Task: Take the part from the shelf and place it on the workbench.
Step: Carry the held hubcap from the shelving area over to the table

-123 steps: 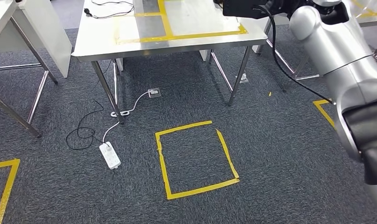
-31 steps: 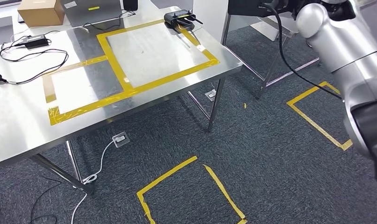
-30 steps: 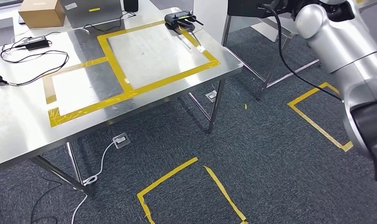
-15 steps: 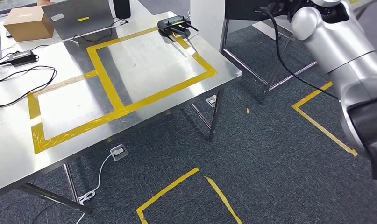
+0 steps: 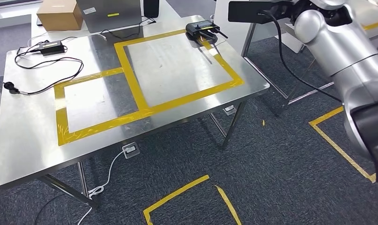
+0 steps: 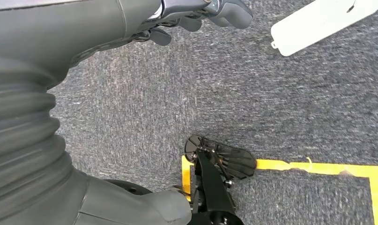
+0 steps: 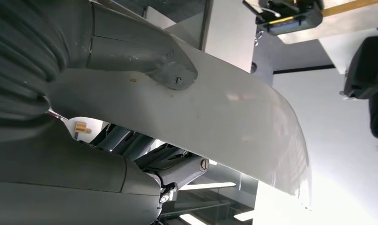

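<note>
From the head view, a steel desk (image 5: 32, 154) marked with yellow tape rectangles (image 5: 144, 101) is seen, and a silver right arm (image 5: 346, 51) is raised beside it. In the left wrist view, the left hand (image 6: 196, 14) is hung over grey carpet, fingers loosely curled, nothing held. In the right wrist view, a curved white part (image 7: 233, 126) is gripped by the right hand (image 7: 144, 70), thumb pressed on top.

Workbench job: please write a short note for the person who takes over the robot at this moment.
Right hand: grips the white part, thumb pressed on it.
Left hand: hangs over the carpet, holding nothing.
Workbench: ahead of the robot; the part is not on it yet.
Done: part taken.
Left: probably step closer, then set the part on the workbench.
</note>
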{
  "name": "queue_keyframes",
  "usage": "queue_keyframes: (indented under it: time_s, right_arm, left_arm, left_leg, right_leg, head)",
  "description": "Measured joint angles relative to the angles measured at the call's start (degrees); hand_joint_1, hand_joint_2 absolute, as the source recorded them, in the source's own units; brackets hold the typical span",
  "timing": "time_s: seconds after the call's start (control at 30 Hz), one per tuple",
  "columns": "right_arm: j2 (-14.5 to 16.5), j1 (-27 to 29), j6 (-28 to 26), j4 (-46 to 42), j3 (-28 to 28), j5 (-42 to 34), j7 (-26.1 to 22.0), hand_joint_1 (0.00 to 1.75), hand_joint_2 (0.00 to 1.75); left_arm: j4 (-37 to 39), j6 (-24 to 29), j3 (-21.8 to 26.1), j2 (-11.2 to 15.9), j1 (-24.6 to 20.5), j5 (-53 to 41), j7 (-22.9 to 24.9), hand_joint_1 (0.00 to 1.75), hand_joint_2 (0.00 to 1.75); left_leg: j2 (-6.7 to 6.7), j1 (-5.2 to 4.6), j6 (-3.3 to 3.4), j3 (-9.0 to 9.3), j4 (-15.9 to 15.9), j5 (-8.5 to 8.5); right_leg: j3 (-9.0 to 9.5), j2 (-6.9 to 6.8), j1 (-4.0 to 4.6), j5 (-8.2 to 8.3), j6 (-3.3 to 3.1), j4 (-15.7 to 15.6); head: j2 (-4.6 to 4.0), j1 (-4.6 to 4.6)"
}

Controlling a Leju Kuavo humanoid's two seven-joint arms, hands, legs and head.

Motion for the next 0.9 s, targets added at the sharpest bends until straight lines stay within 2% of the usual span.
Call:
queue_keyframes:
  time_s: [0.07, 0.1, 0.13, 0.17, 0.23, 0.3, 0.37, 0.4, 0.43, 0.47, 0.5, 0.57, 0.63, 0.73, 0.8, 0.83, 0.9]
  right_arm:
    - [-0.54, -0.05, 0.18, -0.43, 0.05, -0.39, 0.04, 1.75, 1.75]
    - [-0.82, -0.13, 0.31, -0.68, 0.05, -0.59, 0.06, 1.75, 1.75]
    - [-1.1, -0.19, 0.5, -0.88, 0.07, -0.74, 0.12, 1.75, 1.75]
    - [-1.3, -0.25, 0.78, -1.05, 0.09, -0.89, 0.16, 1.75, 1.75]
    - [-1.58, -0.38, 1.36, -1.47, 0.15, -1.21, 0.27, 1.75, 1.75]
    - [-1.87, -0.57, 1.79, -2.11, 0.17, -1.68, 0.37, 1.75, 1.75]
    - [-2.59, -0.72, 2.13, -2.75, 0.22, -2.19, 0.54, 1.75, 1.75]
    - [-3.1, -0.73, 2.25, -3.02, 0.28, -2.46, 0.64, 1.75, 1.75]
    - [-3.58, -0.64, 2.31, -3.33, 0.37, -2.73, 0.72, 1.75, 1.75]
    - [-4.07, -0.51, 2.34, -3.66, 0.46, -2.99, 0.77, 1.75, 1.75]
    - [-4.45, -0.38, 2.37, -4.02, 0.54, -3.23, 0.78, 1.75, 1.75]
    - [-5.09, -0.24, 2.39, -4.7, 0.61, -3.53, 0.85, 1.75, 1.75]
    - [-5.66, -0.23, 2.38, -5.15, 0.62, -3.73, 0.92, 1.75, 1.75]
    - [-6.19, -0.16, 2.38, -5.6, 0.69, -3.88, 0.94, 1.75, 1.75]
    - [-6.52, -0.2, 2.38, -5.82, 0.72, -3.93, 0.95, 1.75, 1.75]
    - [-6.74, -0.23, 2.38, -5.89, 0.73, -3.94, 0.96, 1.75, 1.75]
    - [-7.13, -0.1, 2.38, -5.93, 0.78, -3.96, 1.0, 1.75, 1.75]
  left_arm:
    - [0.0, 0.31, 0.0, -0.03, -0.02, -0.32, 0.02, 0.0, 1.75]
    - [0.0, 0.47, 0.0, -0.05, -0.05, -0.41, 0.0, 0.0, 1.75]
    - [0.0, 0.61, 0.0, -0.07, -0.07, -0.47, -0.01, 0.0, 1.75]
    - [0.0, 0.74, 0.01, -0.09, -0.05, -0.46, -0.01, 0.0, 1.75]
    - [-0.02, 0.96, 0.02, -0.05, 0.08, -0.45, -0.08, 0.0, 1.75]
    - [-0.04, 1.06, 0.02, 0.01, 0.14, -0.55, -0.21, 0.0, 1.75]
    - [-0.04, 1.09, 0.02, 0.03, 0.01, -0.73, -0.28, 0.0, 1.75]
    - [-0.04, 1.1, 0.02, 0.03, -0.05, -0.83, -0.28, 0.0, 1.75]
    - [-0.04, 1.11, 0.02, 0.03, -0.04, -0.96, -0.28, 0.0, 1.75]
    - [-0.04, 1.13, 0.02, 0.03, 0.02, -1.08, -0.27, 0.0, 1.75]
    - [-0.04, 1.15, 0.02, 0.04, 0.08, -1.19, -0.27, 0.0, 1.75]
    - [-0.04, 1.21, 0.02, 0.07, 0.13, -1.29, -0.28, 0.0, 1.75]
    - [-0.04, 1.24, 0.02, 0.09, 0.08, -1.31, -0.31, 0.0, 1.75]
    - [-0.04, 1.26, 0.02, 0.11, 0.04, -1.32, -0.33, 0.0, 1.75]
    - [-0.04, 1.29, 0.02, 0.12, 0.0, -1.33, -0.36, 0.0, 1.75]
    - [-0.04, 1.3, 0.02, 0.12, -0.06, -1.33, -0.37, 0.0, 1.75]
    - [-0.04, 1.31, 0.02, 0.11, -0.15, -1.33, -0.34, 0.0, 1.75]
  left_leg:
    - [-1.1, -0.04, -0.3, 0.29, 0.13, -0.29]
    - [-1.65, -0.07, -0.55, 0.33, 0.2, -0.42]
    - [-2.14, -0.06, -0.84, 0.28, 0.21, -0.48]
    - [-2.59, -0.01, -1.19, 0.19, 0.17, -0.47]
    - [-3.16, 0.1, -1.93, 0.07, -0.03, -0.46]
    - [-1.55, -0.11, -2.53, -0.77, 1.71, -1.79]
    - [1.04, -0.16, -2.92, -3.68, 7.81, -5.05]
    - [1.7, -0.07, -3.09, -5.62, 11.72, -6.65]
    - [2.0, 0.0, -3.22, -7.09, 14.64, -7.46]
    - [2.12, 0.03, -3.29, -7.68, 15.73, -7.25]
    - [2.2, 0.05, -3.29, -7.07, 14.51, -5.98]
    - [2.58, 0.02, -3.0, -3.36, 7.18, -2.4]
    - [3.02, -0.13, -2.42, -0.25, 1.36, -0.81]
    - [2.97, -0.28, -1.41, 0.45, 0.18, -0.81]
    - [2.8, -0.05, -0.77, 0.59, -0.12, -0.57]
    - [2.69, 0.09, -0.51, 0.67, -0.26, -0.47]
    - [2.43, 0.13, -0.25, 0.68, -0.27, -0.5]
  right_leg:
    - [3.31, 1.43, -0.14, 4.22, -0.32, -7.9]
    - [4.91, 2.29, -0.16, 5.47, -0.5, -11.33]
    - [5.93, 2.93, -0.13, 5.96, -0.68, -13.41]
    - [6.32, 3.19, -0.02, 5.77, -0.92, -14.11]
    - [6.61, 2.29, -0.03, 5.82, -1.53, -14.45]
    - [7.1, 1.3, -0.3, 5.91, -2.35, -14.93]
    - [7.48, 0.34, -0.3, 5.77, -2.96, -15.13]
    - [7.55, -0.11, -0.22, 5.67, -3.1, -15.1]
    - [7.61, -0.49, -0.16, 5.58, -3.15, -15.08]
    - [7.66, -0.8, -0.13, 5.5, -3.14, -15.05]
    - [7.71, -1.04, -0.12, 5.41, -3.06, -14.98]
    - [7.83, -1.38, -0.11, 5.12, -2.72, -14.7]
    - [7.79, -1.57, 0.16, 4.79, -2.17, -14.26]
    - [7.77, -1.7, 0.25, 4.77, -1.28, -14.31]
    - [7.13, -1.19, 0.06, 3.63, -0.68, -12.81]
    - [6.07, -0.79, -0.04, 2.25, -0.4, -10.44]
    - [2.54, -0.23, -0.14, -1.17, 0.03, -2.98]
  head:
    - [0.0, -0.01]
    - [0.0, -0.01]
    - [0.0, -0.02]
    - [0.0, 0.0]
    - [0.0, 0.03]
    - [0.0, -0.22]
    - [0.0, -0.5]
    - [0.0, -0.52]
    - [0.0, -0.51]
    - [0.0, -0.51]
    - [0.0, -0.52]
    - [0.0, -0.52]
    - [0.0, -0.44]
    - [0.0, -0.28]
    - [0.0, -0.21]
    - [0.0, -0.15]
    - [0.0, -0.04]
